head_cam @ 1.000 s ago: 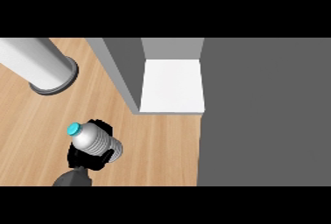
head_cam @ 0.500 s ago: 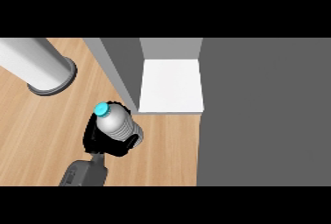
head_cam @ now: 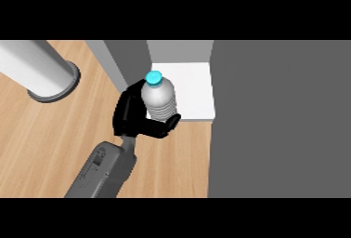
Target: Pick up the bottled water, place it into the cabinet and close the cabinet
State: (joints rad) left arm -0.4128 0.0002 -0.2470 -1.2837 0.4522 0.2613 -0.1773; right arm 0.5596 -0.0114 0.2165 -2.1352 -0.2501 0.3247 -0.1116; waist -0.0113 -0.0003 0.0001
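Robot hand: one black robot hand [head_cam: 140, 122] showed, on a grey forearm rising from the lower edge at left of centre; its fingers and thumb were curled round the bottled water [head_cam: 158, 98]. By the forearm's place it was probably the left one (a judgement; no second hand showed to compare).

Bottled water: held above the wooden desk [head_cam: 48, 139], tilted so that its cyan cap [head_cam: 154, 76] pointed up the view, its upper part over the white cabinet floor [head_cam: 195, 93]. It had not yet been set down inside.

Cabinet: open, with a dark grey panel [head_cam: 281, 121] at the right, perhaps its door; a grey wall [head_cam: 126, 60] stood at the left of the opening.

Handling: the ribbed, pale body looked like thin plastic, likely light, somewhat smooth, and apt to give if squeezed. The ribbed middle, where the hand already sat, seemed the sensible hold.

Writing: no brand, label or lettering could be read on the bottle.

Also there: a large pale cylinder [head_cam: 37, 69] stood on the desk at upper left, well apart from the bottle.
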